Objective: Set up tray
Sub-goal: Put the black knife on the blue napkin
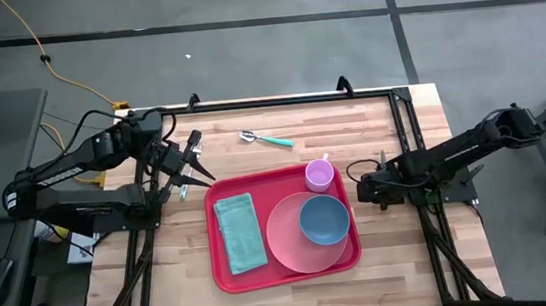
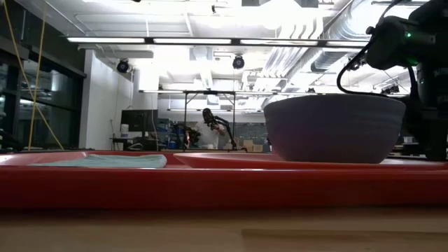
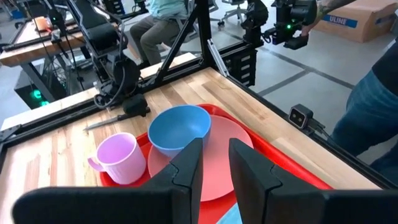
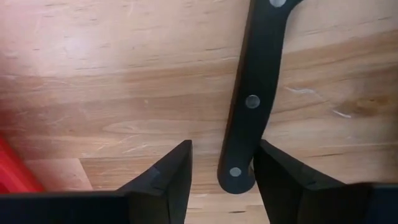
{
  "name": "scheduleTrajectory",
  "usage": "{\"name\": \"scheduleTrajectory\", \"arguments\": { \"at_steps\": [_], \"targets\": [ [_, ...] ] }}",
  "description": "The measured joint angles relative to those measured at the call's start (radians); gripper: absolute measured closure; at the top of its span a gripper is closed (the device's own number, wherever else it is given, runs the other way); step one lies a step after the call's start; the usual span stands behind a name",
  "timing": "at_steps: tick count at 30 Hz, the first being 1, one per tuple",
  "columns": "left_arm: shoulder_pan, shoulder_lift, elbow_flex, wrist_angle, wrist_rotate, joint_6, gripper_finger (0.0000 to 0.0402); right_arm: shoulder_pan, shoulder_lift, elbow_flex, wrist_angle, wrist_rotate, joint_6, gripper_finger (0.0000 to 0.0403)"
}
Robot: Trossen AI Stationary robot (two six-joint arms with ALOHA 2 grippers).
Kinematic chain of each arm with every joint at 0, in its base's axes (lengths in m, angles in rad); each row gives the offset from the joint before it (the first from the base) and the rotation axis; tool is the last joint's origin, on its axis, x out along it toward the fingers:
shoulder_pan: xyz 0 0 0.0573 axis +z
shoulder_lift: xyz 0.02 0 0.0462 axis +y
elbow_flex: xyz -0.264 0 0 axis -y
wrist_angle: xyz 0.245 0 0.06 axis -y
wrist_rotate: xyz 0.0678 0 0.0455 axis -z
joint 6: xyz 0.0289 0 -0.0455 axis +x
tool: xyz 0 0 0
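The red tray (image 1: 227, 278) lies mid-table. On it are a teal napkin (image 1: 240, 233), a pink plate (image 1: 284, 247) with a blue bowl (image 1: 324, 218) on it, and a pink cup (image 1: 319, 175). A black-handled knife (image 4: 252, 93) lies flat on the wood to the right of the tray. My right gripper (image 4: 225, 146) points down over it, open, with the handle's butt end (image 4: 236, 171) between its fingers. My left gripper (image 1: 191, 161) hangs raised off the tray's far left corner, open and holding nothing (image 3: 216, 146). My right gripper comes at the knife from above, its fingers across the handle at the butt end. One finger (image 4: 273, 168) stands right against the handle's side. The other finger (image 4: 177, 165) is clear of it by a gap. I cannot tell whether the near finger touches. The knife lies on the table.
A spoon with a teal handle (image 1: 267, 138) lies on the wood beyond the tray. A small teal piece (image 1: 183, 192) shows below my left gripper. Black frame rails run along the table's far and side edges. A person's leg (image 3: 373, 112) shows beside the table in the left wrist view.
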Motion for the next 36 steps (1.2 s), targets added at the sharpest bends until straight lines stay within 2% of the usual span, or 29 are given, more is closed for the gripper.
{"name": "scheduleTrajectory", "arguments": {
  "at_steps": [6, 14, 24, 29, 36],
  "targets": [
    [0.000, 0.000, 0.000, -0.015, -0.009, 0.000, 0.0291, 0.000, 0.002, 0.000, -0.006, 0.000, 0.008, 0.0290],
    [0.000, 0.000, 0.000, -0.015, -0.014, 0.007, 0.0291, 0.001, 0.002, 0.000, 0.007, 0.007, -0.006, 0.0374],
    [0.000, 0.000, 0.000, -0.014, -0.017, 0.007, 0.0291, 0.002, -0.007, 0.008, -0.005, 0.023, -0.042, 0.0377],
    [0.000, 0.000, 0.000, -0.014, -0.017, 0.007, 0.0291, 0.001, -0.028, 0.069, -0.104, 0.089, -0.082, 0.0377],
    [0.000, 0.000, 0.000, -0.012, -0.017, 0.007, 0.0291, 0.001, -0.044, 0.165, -0.195, 0.102, -0.120, 0.0377]
  ]
}}
